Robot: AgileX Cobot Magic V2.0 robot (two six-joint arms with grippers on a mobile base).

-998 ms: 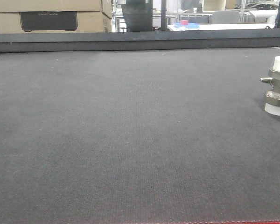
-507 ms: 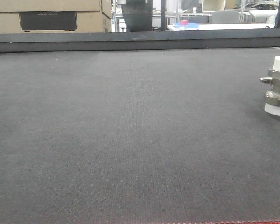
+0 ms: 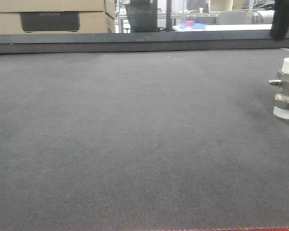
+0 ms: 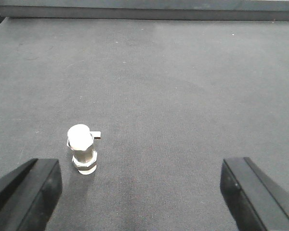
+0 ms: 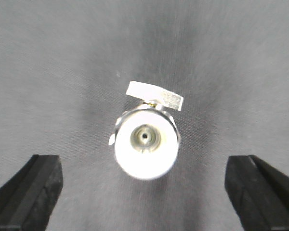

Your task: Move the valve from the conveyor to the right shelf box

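One valve (image 5: pixel 145 144) upright on conveyor (image 3: pixel 135 144) | right claw (image 5: pixel 144 195) spread above | left claw (image 4: pixel 140 192) spread | boxes (image 3: pixel 48 17) beyond

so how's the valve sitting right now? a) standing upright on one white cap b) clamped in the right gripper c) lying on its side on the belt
A: the valve stands upright on the conveyor, one white cap up and one down, and the right gripper is open around it without touching.

one valve (image 3: pixel 288 88), one conveyor (image 3: pixel 135 144), two pincers (image 4: pixel 142 192) (image 5: pixel 144 195), two cardboard boxes (image 3: pixel 94 23) (image 3: pixel 48 5)
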